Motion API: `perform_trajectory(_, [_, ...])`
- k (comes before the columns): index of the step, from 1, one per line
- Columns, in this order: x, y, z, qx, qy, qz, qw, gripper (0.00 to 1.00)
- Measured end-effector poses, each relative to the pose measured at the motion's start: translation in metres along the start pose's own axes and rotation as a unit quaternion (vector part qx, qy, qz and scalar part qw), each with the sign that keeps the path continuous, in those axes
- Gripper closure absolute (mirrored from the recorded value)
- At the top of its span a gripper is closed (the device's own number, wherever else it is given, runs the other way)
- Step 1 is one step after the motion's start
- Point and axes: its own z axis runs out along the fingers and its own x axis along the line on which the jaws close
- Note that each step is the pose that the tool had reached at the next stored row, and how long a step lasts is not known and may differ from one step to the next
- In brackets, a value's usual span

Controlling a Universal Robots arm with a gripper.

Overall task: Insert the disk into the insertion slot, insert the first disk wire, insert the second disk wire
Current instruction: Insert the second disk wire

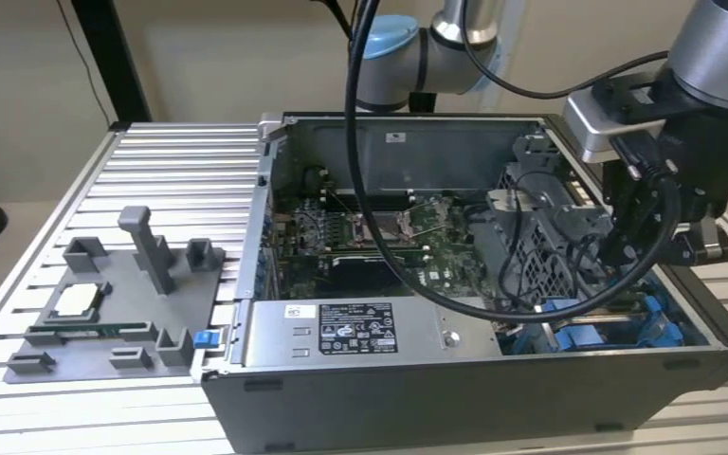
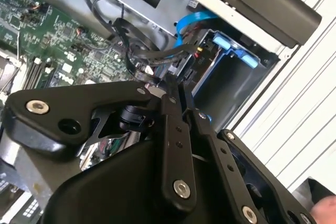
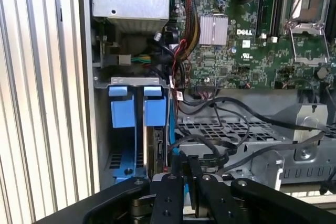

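The disk (image 3: 157,148) sits on edge in its blue carrier (image 3: 155,109) inside the insertion slot (image 3: 128,82) at the corner of the open computer case (image 1: 465,389). In the exterior view its blue frame (image 1: 588,334) shows below my gripper (image 1: 616,258). The gripper (image 3: 189,167) hangs right at the disk's end. Its fingers (image 2: 171,109) are pressed together on a black disk wire connector (image 2: 180,70) beside the blue carrier (image 2: 237,51). Black wires (image 3: 210,150) loop over the drive cage next to it.
The motherboard (image 1: 377,237) fills the case floor, with the labelled grey power-supply box (image 1: 338,332) at the front. A grey fixture (image 1: 124,303) with small parts stands on the slatted table (image 1: 174,161) on the exterior view's left. A perforated metal cage (image 3: 236,129) lies beside the slot.
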Motion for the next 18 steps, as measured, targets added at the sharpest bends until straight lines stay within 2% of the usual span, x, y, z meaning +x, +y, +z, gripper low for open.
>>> perform_trajectory(1, [0.0000,0.0000,0.0002,0.0012,0.0003,0.000,1.0000,1.00])
perform_trajectory(11, [0.0002,0.0003,0.0020,0.0022,0.0007,0.000,1.0000,1.00])
perform_trajectory(15, [0.0005,0.0007,0.0041,0.0046,0.0006,-0.001,1.0000,1.00])
perform_trajectory(18, [0.0009,0.0011,0.0064,0.0081,0.0005,-0.001,1.0000,1.00])
